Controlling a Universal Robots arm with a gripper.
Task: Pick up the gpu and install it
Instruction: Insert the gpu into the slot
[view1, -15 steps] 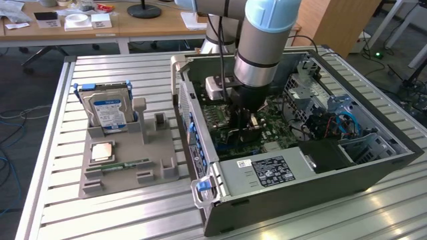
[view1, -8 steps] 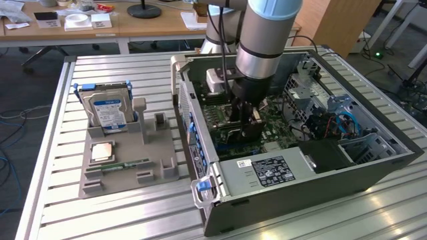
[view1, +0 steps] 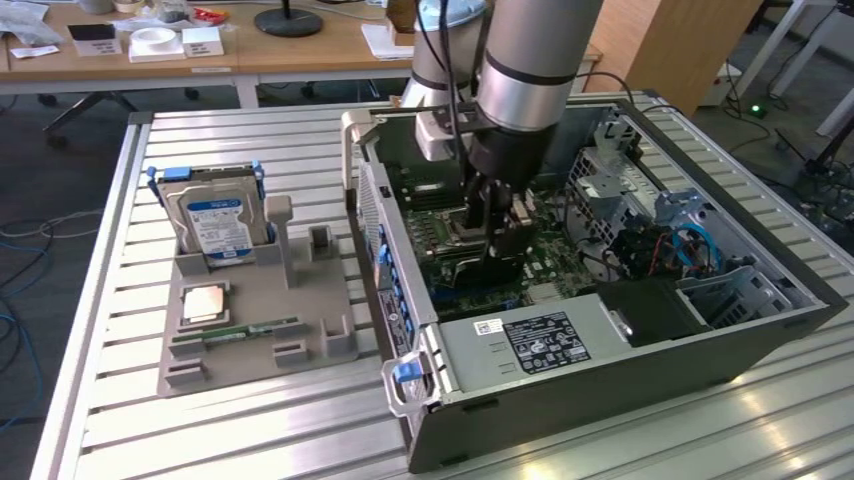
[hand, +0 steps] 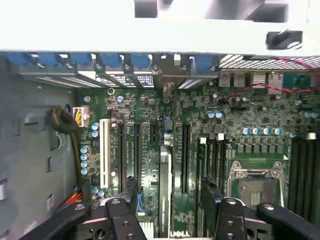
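Observation:
The gpu (hand: 165, 175) stands on edge on the motherboard (hand: 145, 107), among the long expansion slots, showing as a thin green and grey strip. In the exterior view it is a dark card (view1: 489, 268) below the arm, inside the open computer case (view1: 601, 385). My gripper (hand: 169, 187) hangs just above it and is open. One black finger (hand: 131, 192) stands on each side of the card, with a gap between pad and card. I cannot tell how deep the card sits in its slot.
The bare processor socket (hand: 255, 185) lies beside the gripper. On the exterior view's left a grey holder (view1: 254, 330) carries a hard drive (view1: 216, 225), a processor chip (view1: 204, 302) and a memory stick (view1: 247, 328). Drive cage and cables (view1: 667, 245) crowd the case's other side.

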